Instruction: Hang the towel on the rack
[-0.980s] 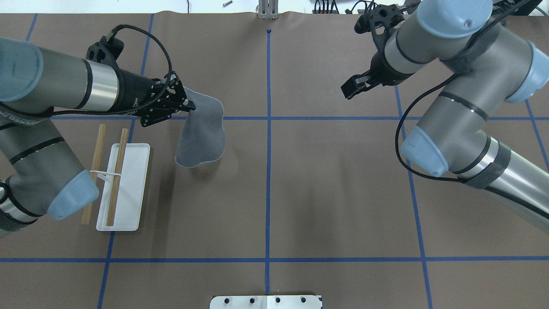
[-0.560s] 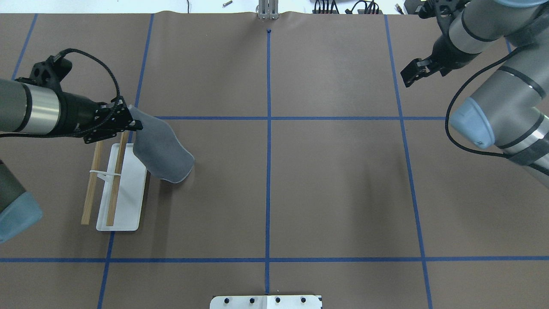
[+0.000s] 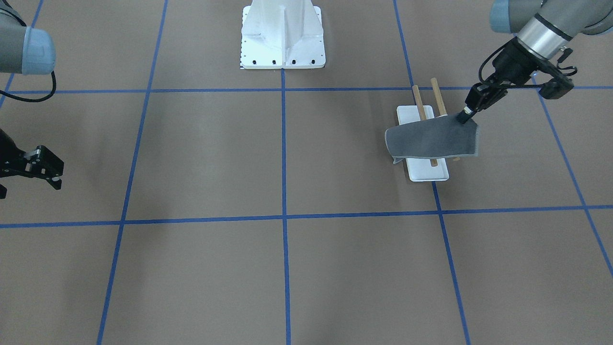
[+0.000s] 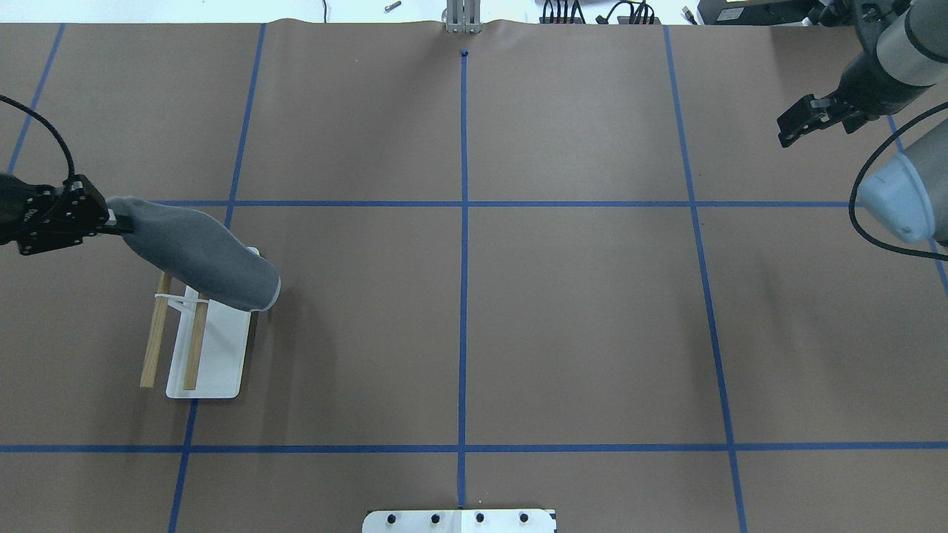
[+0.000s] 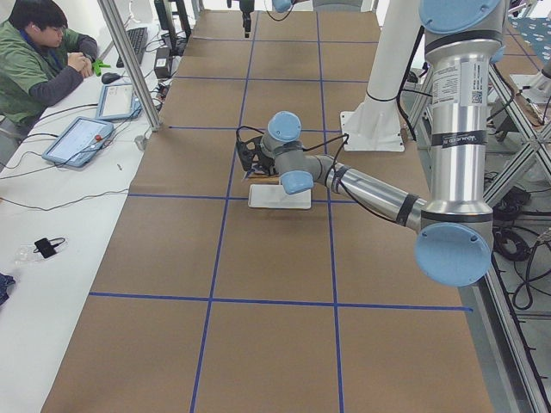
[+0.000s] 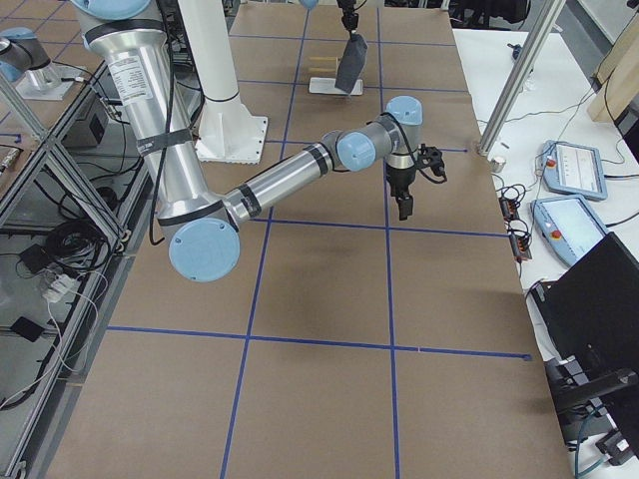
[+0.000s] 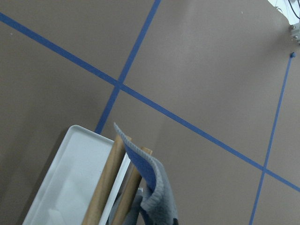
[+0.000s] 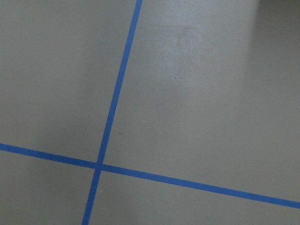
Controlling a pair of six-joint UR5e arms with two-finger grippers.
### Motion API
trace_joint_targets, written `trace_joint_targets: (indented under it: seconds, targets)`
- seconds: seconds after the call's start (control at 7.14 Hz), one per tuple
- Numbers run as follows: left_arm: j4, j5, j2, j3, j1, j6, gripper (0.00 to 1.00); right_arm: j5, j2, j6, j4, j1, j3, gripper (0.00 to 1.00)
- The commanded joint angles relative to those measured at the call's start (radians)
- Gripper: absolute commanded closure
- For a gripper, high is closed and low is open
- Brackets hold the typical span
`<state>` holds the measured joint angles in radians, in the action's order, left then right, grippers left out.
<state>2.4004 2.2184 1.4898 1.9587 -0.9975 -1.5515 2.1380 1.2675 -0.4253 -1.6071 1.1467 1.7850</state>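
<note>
The dark grey towel (image 4: 196, 255) hangs from my left gripper (image 4: 111, 218), which is shut on one corner of it. The towel stretches across the far end of the rack, over both wooden dowel rods (image 4: 194, 348). I cannot tell whether it rests on them. The rack's white base (image 4: 222, 355) lies below. In the front-facing view the towel (image 3: 431, 139) covers the rods' near part, with the left gripper (image 3: 465, 116) at its upper right corner. The left wrist view shows the towel (image 7: 150, 183) beside the rod ends (image 7: 105, 187). My right gripper (image 4: 786, 133) is open and empty, far right.
The white bolted robot pedestal (image 3: 283, 36) stands at the robot's side of the table. Blue tape lines (image 4: 464, 222) grid the brown table cover. An operator (image 5: 47, 60) sits at a side desk with tablets beyond the table's far edge.
My left gripper has carried the towel leftward from beside the rack to over its far end. My right arm has pulled back to the far right.
</note>
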Motion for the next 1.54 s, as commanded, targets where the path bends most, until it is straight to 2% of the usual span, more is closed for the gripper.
trace_joint_targets:
  seconds: [0.0, 0.14, 0.28, 0.56, 0.7, 0.98, 1.12, 1.26, 1.4]
  targets:
    - [0.013, 0.017, -0.043, -0.047, -0.035, 0.105, 1.0, 0.034, 0.022, 0.067, -0.001, 0.042, -0.033, 0.0]
    - [0.014, 0.012, -0.039, -0.064, -0.032, 0.107, 0.82, 0.077, 0.023, 0.142, -0.001, 0.08, -0.07, 0.0]
    - [0.049, 0.009, -0.04, -0.073, -0.029, 0.114, 0.02, 0.117, 0.024, 0.157, 0.003, 0.108, -0.1, 0.0]
    - [0.065, 0.01, -0.057, -0.096, -0.041, 0.233, 0.01, 0.143, 0.023, 0.288, -0.004, 0.175, -0.165, 0.0]
    - [0.06, 0.023, -0.06, -0.128, -0.093, 0.367, 0.01, 0.181, 0.027, 0.353, 0.001, 0.217, -0.211, 0.0]
    - [0.057, 0.026, -0.097, -0.216, -0.18, 0.66, 0.01, 0.163, 0.064, 0.419, 0.003, 0.272, -0.237, 0.0]
    - [0.043, 0.085, -0.097, -0.28, -0.261, 0.821, 0.01, 0.131, 0.073, 0.436, -0.007, 0.294, -0.237, 0.0]
    - [-0.065, 0.11, -0.097, -0.291, -0.355, 1.032, 0.01, 0.055, 0.094, 0.451, -0.007, 0.294, -0.239, 0.0]
    - [-0.249, 0.109, -0.089, -0.288, -0.439, 1.291, 0.01, 0.013, 0.104, 0.514, -0.01, 0.294, -0.246, 0.0]
